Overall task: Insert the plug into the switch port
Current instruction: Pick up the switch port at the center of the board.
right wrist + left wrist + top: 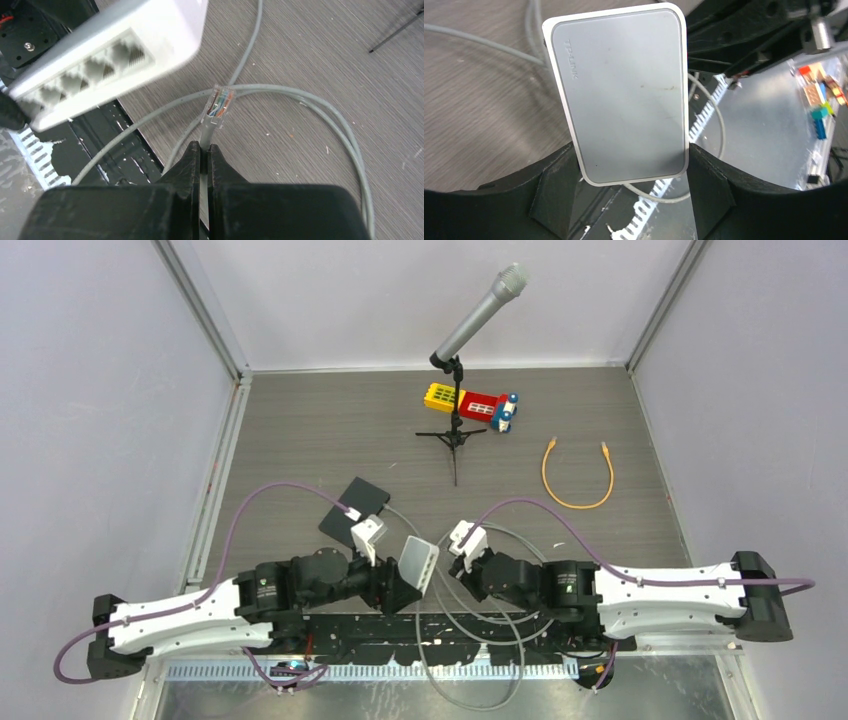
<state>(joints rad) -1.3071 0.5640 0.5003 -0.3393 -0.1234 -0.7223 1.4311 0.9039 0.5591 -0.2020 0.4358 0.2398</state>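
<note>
The switch (621, 95) is a flat grey-white box, lifted above the near table edge with my left gripper (633, 175) shut on its lower end, one finger on each side. In the right wrist view its row of ports (90, 67) faces the camera at upper left. The clear plug (220, 102) sticks out just ahead of my right gripper (204, 150), which is shut on the grey cable (300, 100) right behind it. The plug sits apart from the ports, below and to their right. From above, the switch (418, 562) hangs between both grippers.
A microphone on a small tripod (458, 390) stands mid-table with a coloured toy block (480, 405) behind it. An orange cable (577, 480) lies at the right, a black flat pad (352, 505) at the left. Grey cable loops trail over the near edge.
</note>
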